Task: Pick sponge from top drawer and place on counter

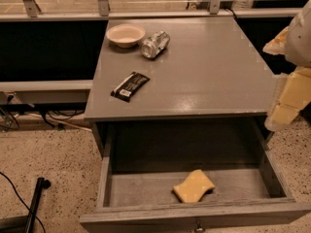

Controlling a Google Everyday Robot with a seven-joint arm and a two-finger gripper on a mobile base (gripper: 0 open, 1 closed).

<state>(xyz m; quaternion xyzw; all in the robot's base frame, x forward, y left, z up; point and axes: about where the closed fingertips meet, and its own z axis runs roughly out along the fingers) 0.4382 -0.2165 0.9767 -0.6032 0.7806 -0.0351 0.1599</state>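
Sponge (194,185) in top drawer (146,216), well below tool (287,103) nr counter (209,67) edge; opening unclear.

A lab-like test space: speckled floor (53,154), loose cables (51,116), glass railing (102,0); gripper (285,108) at right edge.

pale yellow sponge (194,186) lay flat, askew, at the front of the open drawer (141,188) below the grey surface (204,76); jaws hung off its right edge.
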